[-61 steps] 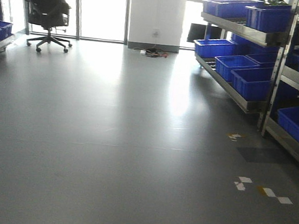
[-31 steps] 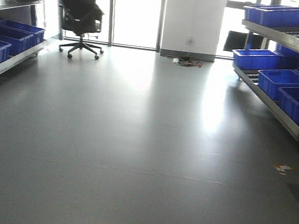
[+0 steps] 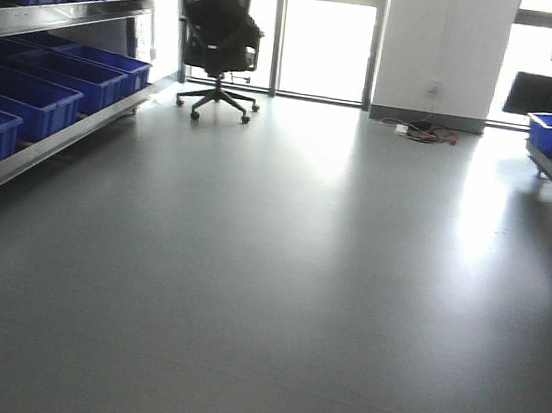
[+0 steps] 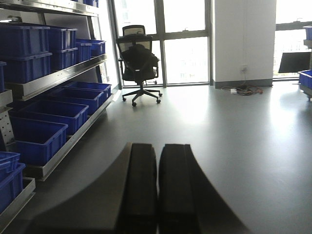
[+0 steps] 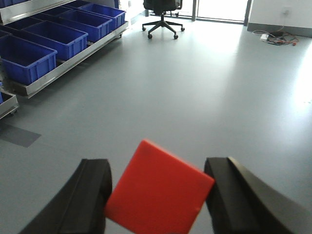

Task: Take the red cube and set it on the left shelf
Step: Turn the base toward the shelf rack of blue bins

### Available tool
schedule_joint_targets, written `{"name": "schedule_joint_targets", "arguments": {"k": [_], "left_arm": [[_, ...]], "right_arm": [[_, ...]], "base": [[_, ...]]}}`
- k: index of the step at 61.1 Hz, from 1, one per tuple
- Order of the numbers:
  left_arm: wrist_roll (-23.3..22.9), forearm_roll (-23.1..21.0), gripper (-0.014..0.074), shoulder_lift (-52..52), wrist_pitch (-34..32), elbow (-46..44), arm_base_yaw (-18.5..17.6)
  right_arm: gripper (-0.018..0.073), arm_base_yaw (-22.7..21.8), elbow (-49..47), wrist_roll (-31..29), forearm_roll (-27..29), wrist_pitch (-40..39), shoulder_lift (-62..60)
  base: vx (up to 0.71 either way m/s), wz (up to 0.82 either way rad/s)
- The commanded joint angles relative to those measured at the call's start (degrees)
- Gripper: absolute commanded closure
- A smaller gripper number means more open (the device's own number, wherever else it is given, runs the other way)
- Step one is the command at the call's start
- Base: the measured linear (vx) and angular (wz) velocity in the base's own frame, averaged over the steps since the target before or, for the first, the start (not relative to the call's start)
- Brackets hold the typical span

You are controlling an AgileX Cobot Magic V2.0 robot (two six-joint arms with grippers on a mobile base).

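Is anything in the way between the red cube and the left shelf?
Nothing visible. The red cube sits in the right gripper, and nothing stands on the floor between it and the left shelf. The chair stands past the shelf's far end, off the path.

A storeroom or warehouse lab: the steel left shelf (image 3: 63, 14) holds rows of blue crates (image 3: 38, 97), with an office chair (image 3: 220, 28) beside tall windows (image 3: 326, 46).
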Motion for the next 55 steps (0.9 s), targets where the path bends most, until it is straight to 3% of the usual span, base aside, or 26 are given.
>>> {"name": "schedule_joint_targets", "arguments": {"k": [1,55], "left_arm": [[0.1,-0.3,0.0491,0.4,-4.8,1.3,-0.3],[0.1,-0.3,0.0491,0.5,-4.8,1.3,-0.3]], "right_arm": [[0.0502,-0.4,-1.7,-0.2,-0.8,-4.8,0.0],[0.0502,-0.4,-1.7,-0.2,-0.8,-4.6,0.0]], "base": [[0.54,0.37],[0.52,0.44]]}}
